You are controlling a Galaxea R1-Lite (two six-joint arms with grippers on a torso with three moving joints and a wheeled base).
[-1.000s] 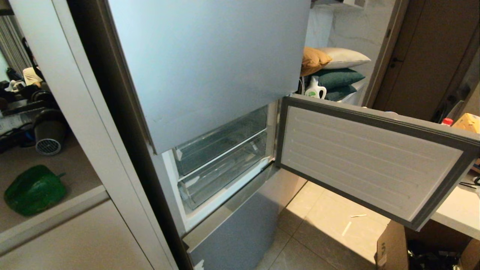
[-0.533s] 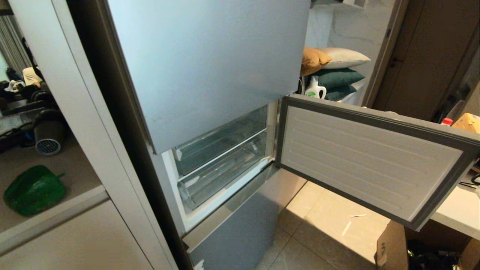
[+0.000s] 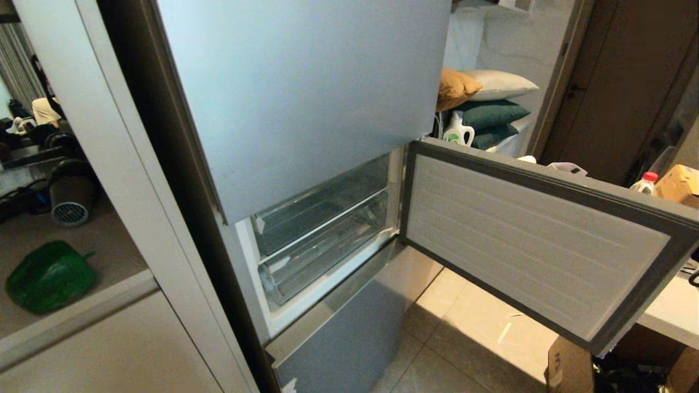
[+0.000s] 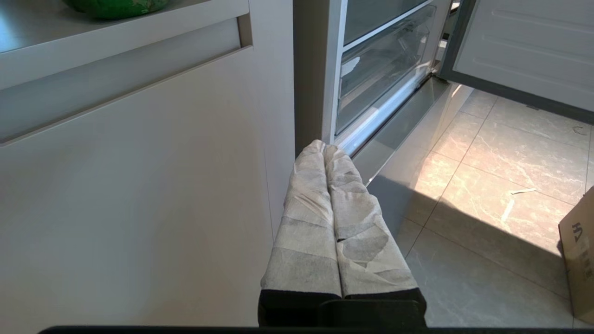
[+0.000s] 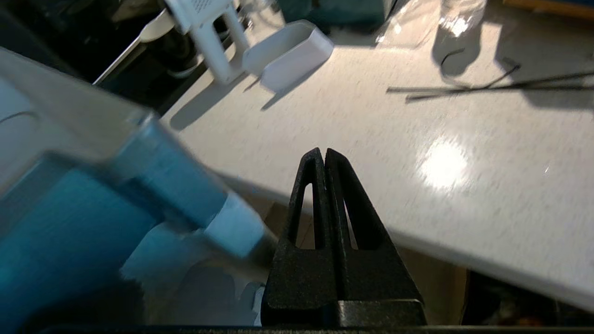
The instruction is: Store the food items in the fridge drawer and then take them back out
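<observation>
A glossy dark green bell pepper (image 3: 49, 275) lies on the pale counter to the left of the fridge; its underside shows as the bell pepper (image 4: 116, 5) in the left wrist view. The fridge's middle door (image 3: 538, 240) stands swung out to the right. Behind it two see-through fridge drawers (image 3: 327, 245) sit pushed in, one above the other, also seen as the drawers (image 4: 385, 60). My left gripper (image 4: 325, 147), its fingers cloth-wrapped, hangs shut and empty low beside the cabinet front. My right gripper (image 5: 323, 152) is shut and empty beside the door's blue-grey outer edge (image 5: 139, 185), over a white counter (image 5: 371, 139).
Behind the open door, a white counter (image 3: 666, 311) carries a red-capped bottle (image 3: 644, 183), a tan box (image 3: 677, 183) and black cables (image 5: 487, 86). A cardboard box (image 3: 568, 360) stands on the tiled floor under the door. Pillows (image 3: 491, 103) are stacked beyond the fridge.
The middle door has swung a little back towards shut, its outer corner dropping in the head view and uncovering more of the bottle and box behind it. The pepper and left gripper have not moved.
</observation>
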